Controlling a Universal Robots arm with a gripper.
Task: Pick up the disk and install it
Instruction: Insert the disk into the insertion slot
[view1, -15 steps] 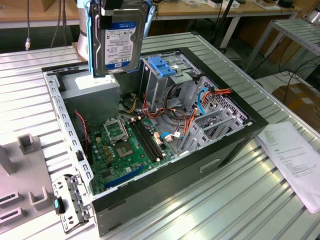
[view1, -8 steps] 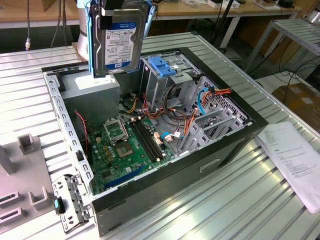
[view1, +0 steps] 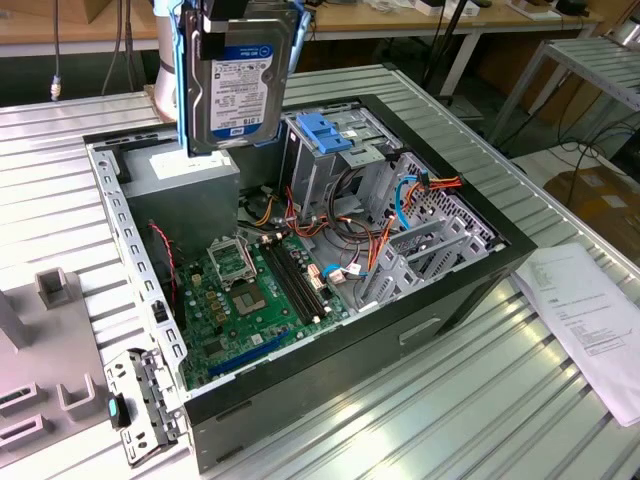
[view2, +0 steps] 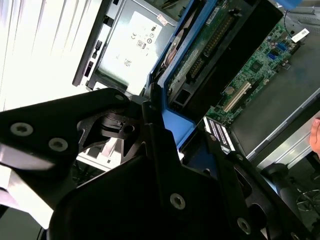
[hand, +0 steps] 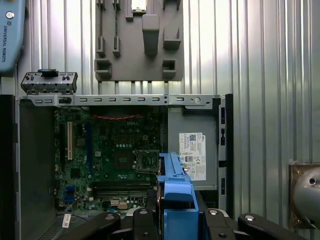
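In the exterior view, the disk (view1: 236, 88) is held upright in mid-air, label side to the camera, w/ blue rails down both long edges, well above the open PC case (view1: 440, 300). Its top end is taken by the gripper (view1: 226, 22), jaws pinching the disk. Below it the grey PSU box (view1: 185, 190) is seen. The drive cage (view1: 320, 160) stands to the exterior view's right of the disk's lower end & the motherboard (view1: 255, 290) lies nearer. A paper sheet (view1: 590, 320) is laid on the slatted table (view1: 450, 410) at the exterior view's right, a grey parts tray (view1: 40, 360) at its left.

In the second wrist view, the disk's (view2: 200, 45) circuit-board side is shown. Its blue rail is clamped by the gripper (view2: 165, 120) between black fingers (view2: 157, 150). PSU box (view2: 127, 47) & motherboard (view2: 260, 70) lie beyond, apart from it.

In the first wrist view, the disk's (hand: 175, 192) blue edge is seen pinched in the gripper (hand: 175, 222), over where motherboard (hand: 115, 150) meets PSU box (hand: 195, 150). The parts tray (hand: 137, 40) is seen beyond the case.
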